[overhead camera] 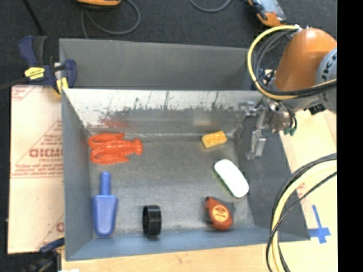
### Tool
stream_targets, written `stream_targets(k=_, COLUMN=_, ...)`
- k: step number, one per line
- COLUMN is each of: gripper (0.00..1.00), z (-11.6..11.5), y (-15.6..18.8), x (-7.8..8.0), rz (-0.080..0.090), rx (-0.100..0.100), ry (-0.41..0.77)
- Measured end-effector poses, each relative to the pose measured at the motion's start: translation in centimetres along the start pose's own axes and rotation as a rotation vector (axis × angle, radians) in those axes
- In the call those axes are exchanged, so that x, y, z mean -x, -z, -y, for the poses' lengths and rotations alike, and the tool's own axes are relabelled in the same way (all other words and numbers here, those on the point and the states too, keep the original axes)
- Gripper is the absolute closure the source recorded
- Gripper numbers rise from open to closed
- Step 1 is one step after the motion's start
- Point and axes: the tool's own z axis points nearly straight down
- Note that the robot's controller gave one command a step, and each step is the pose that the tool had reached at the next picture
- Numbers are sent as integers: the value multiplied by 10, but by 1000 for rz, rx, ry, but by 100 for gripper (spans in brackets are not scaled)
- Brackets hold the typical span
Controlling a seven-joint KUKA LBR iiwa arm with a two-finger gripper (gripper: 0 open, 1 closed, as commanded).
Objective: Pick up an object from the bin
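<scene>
your gripper [256,146] hangs low at the right end of the grey bin [170,78], close to its right wall. you cannot tell from here whether it is released or clenched, and nothing shows in its grasp.

two things lie near it. the white oval pad [231,178] sits just toward the front and a little to the view's left of the gripper, apart from it. its long axis runs on a slant, from upper left to lower right in the view. the yellow block [214,140] lies to the gripper's left at about the same depth, with its long side roughly along the back wall. the white pad looks the nearer, so a short move forward and leftward would likely bring you over it, and closing across its narrow width seems wise.

count six things, one of each: white oval pad, yellow block, orange lobster toy [114,148], blue nozzle-shaped piece [104,207], black ring [151,220], orange round case [219,213]. all lie singly and well apart.
</scene>
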Motion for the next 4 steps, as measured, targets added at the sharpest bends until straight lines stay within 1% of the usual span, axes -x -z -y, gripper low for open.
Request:
stream_targets(k=1, gripper=0, z=-1, y=6, x=2, rz=8, rx=-1, ry=3)
stream_targets(k=2, gripper=0, z=-47, y=-39, x=-5, rz=10, rx=-1, ry=7)
stream_targets(k=3, gripper=0, z=-46, y=-71, x=-25, rz=9, rx=2, ry=-104)
stream_targets(k=4, gripper=100, z=-47, y=-74, x=-1, rz=25, rx=0, ry=-166)
